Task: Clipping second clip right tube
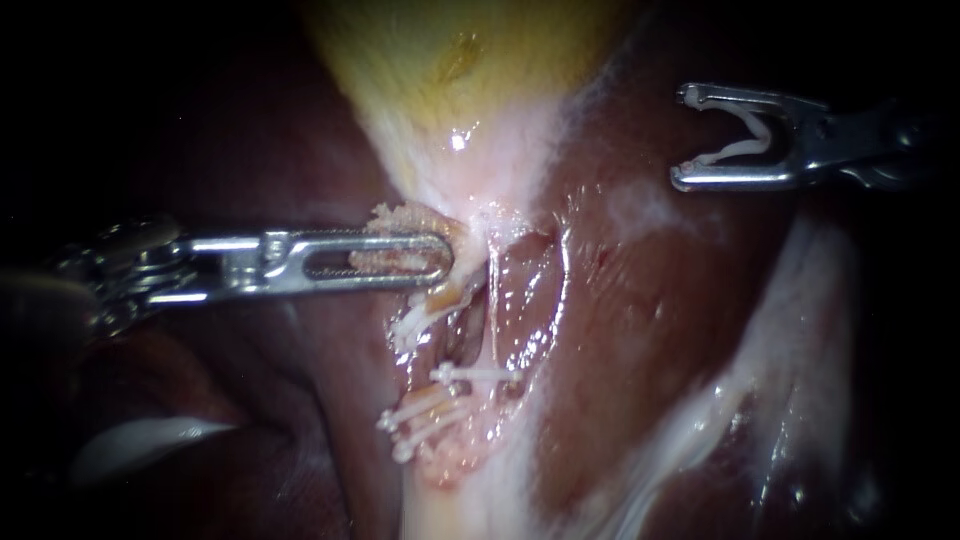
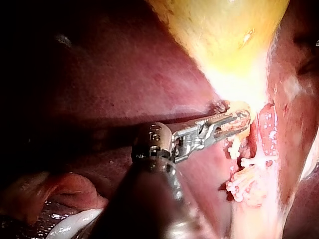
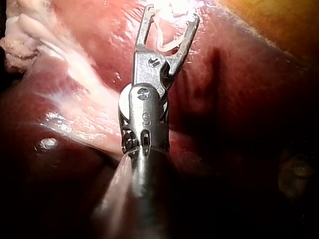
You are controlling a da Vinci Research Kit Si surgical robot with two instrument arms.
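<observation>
Nearest the camera, got the left instrument (image 1: 445, 258) reaching in from the left, hand clamped shut on a scrap of pale tissue right at the neck of the gallbladder (image 1: 450, 60). Can see some of that tissue through the slot in the jaw.

Up on the right, got the right instrument (image 1: 683, 138) hovering over the liver (image 1: 650, 330). Hand spread wide but loaded: holding a white clip (image 1: 748, 145) seated between the two jaws and touching both.

Deeper in, just below the left instrument's hand, got the right tube (image 1: 492, 300), a thin pale strand running down the cleft, well apart from the loaded hand. Already wearing a placed clip (image 1: 478, 375) across its lower end. Just beside that, toward the left, a cluster of clips (image 1: 420, 420) bunched on the neighbouring tissue. Can't tell exactly what each of those grips.

Farthest back, yellowish gallbladder narrowing down to the clamped spot, with dark red liver on both sides.
</observation>
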